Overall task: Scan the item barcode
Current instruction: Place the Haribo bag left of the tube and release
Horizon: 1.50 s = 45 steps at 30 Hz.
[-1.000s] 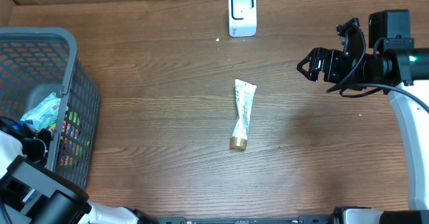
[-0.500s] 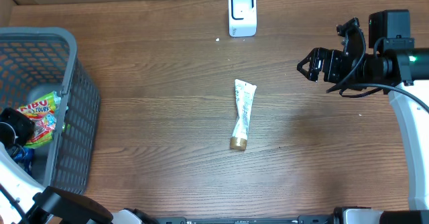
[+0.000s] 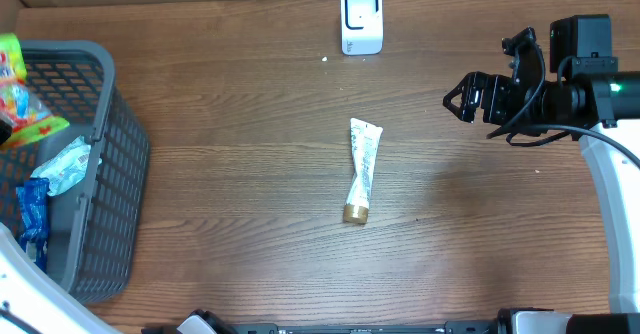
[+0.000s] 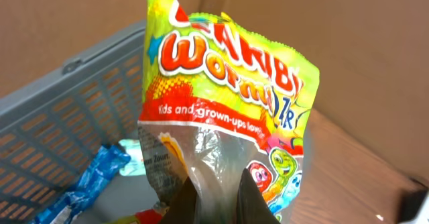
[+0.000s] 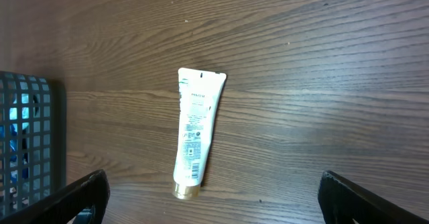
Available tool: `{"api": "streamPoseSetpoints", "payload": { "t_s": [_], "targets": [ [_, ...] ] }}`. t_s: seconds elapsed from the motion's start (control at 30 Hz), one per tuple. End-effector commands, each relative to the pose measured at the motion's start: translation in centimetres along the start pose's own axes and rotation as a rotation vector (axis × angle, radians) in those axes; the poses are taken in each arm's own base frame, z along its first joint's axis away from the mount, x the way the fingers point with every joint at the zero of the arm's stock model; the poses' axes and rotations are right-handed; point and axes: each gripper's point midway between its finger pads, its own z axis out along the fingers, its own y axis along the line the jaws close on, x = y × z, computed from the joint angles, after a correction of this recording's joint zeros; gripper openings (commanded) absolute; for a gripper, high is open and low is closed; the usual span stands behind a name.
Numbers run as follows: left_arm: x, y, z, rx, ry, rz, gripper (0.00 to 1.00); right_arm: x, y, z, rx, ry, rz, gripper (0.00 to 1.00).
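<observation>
Over the grey mesh basket (image 3: pixel 110 189) at far left, the left tool (image 4: pixel 217 200) pinches the lower edge of a gummy-worm bag (image 4: pixel 228 83) that looks light, crinkly and slippery, best gripped by its seam, while the right tool (image 3: pixel 460 97) hangs wide open.

Mostly open table (image 3: pixel 230 104), three things in my way.
A tube (image 3: pixel 362 169) lies mid-table, a white scanner (image 3: pixel 361 20) stands at the far edge, a grey basket (image 3: pixel 125 174) blocks the left.

Left tool (image 4: pixel 216 187) clamped on candy bag (image 4: pixel 228 96) above grey basket (image 4: pixel 67 117); blue packet (image 4: pixel 87 184) inside
</observation>
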Motion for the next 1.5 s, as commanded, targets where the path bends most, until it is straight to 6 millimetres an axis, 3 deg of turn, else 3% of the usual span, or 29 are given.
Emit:
{"api": "streamPoseSetpoints", "payload": {
  "t_s": [0.0, 0.07, 0.2, 0.37, 0.53, 0.63, 0.73, 0.87, 0.93, 1.03, 1.07, 1.1, 1.13, 1.23, 1.3, 1.33, 1.47],
  "targets": [
    [0.6, -6.0, -3.8, 0.170, -0.019, 0.066, 0.04, -0.6, 0.5, -0.6, -0.001, -0.027, -0.021, 1.00],
    [2.3, -8.5, -4.4, 0.249, 0.035, 0.101, 0.04, -0.6, 0.5, -0.6, -0.001, -0.028, -0.022, 1.00],
    [8.2, -13.5, -4.5, 0.384, 0.248, 0.184, 0.04, -0.7, 0.5, -0.6, -0.002, -0.033, -0.025, 1.00],
    [19.2, -18.5, -1.5, 0.417, 0.593, 0.254, 0.04, -0.7, 0.6, -0.6, -0.006, -0.034, -0.022, 1.00],
    [30.1, -21.4, 2.0, 0.395, 0.796, 0.355, 0.04, -0.4, 0.5, -0.6, -0.002, -0.018, -0.014, 1.00],
    [35.5, -22.3, 3.7, 0.381, 0.881, 0.397, 0.04, -0.3, 0.5, -0.6, -0.002, -0.016, -0.013, 1.00],
    [39.5, -22.6, 5.3, 0.365, 0.935, 0.427, 0.04, -0.3, 0.5, -0.6, -0.002, -0.015, -0.012, 1.00],
    [42.4, -22.7, 6.7, 0.339, 0.988, 0.460, 0.04, -0.3, 0.5, -0.6, 0.000, -0.014, -0.012, 1.00],
    [42.8, -22.5, 6.9, 0.329, 1.000, 0.463, 0.12, -0.3, 0.5, -0.6, 0.001, -0.015, -0.012, 1.00],
    [42.5, -22.8, 7.0, 0.345, 0.992, 0.473, 0.51, -0.3, 0.5, -0.6, 0.001, -0.016, -0.013, 1.00],
    [42.4, -23.2, 6.8, 0.383, 0.991, 0.498, 0.59, -0.3, 0.5, -0.6, 0.002, -0.016, -0.013, 1.00],
    [41.9, -24.3, 6.1, 0.464, 0.989, 0.536, 0.77, -0.3, 0.5, -0.6, 0.001, -0.016, -0.013, 1.00],
    [41.3, -25.0, 5.6, 0.501, 0.981, 0.551, 0.87, -0.3, 0.5, -0.6, 0.001, -0.016, -0.013, 1.00],
    [35.8, -27.8, 4.4, 0.558, 0.858, 0.583, 0.95, -0.3, 0.5, -0.6, 0.001, -0.015, -0.013, 1.00],
    [31.1, -28.9, 3.6, 0.558, 0.761, 0.580, 1.00, -0.2, 0.5, -0.6, 0.002, -0.013, -0.012, 1.00],
    [27.4, -29.7, 2.6, 0.579, 0.690, 0.565, 1.00, -0.2, 0.4, -0.6, 0.002, -0.011, -0.011, 1.00],
    [20.7, -31.0, -0.5, 0.673, 0.566, 0.526, 1.00, -0.1, 0.4, -0.6, 0.002, -0.009, -0.010, 1.00]
  ]
}}
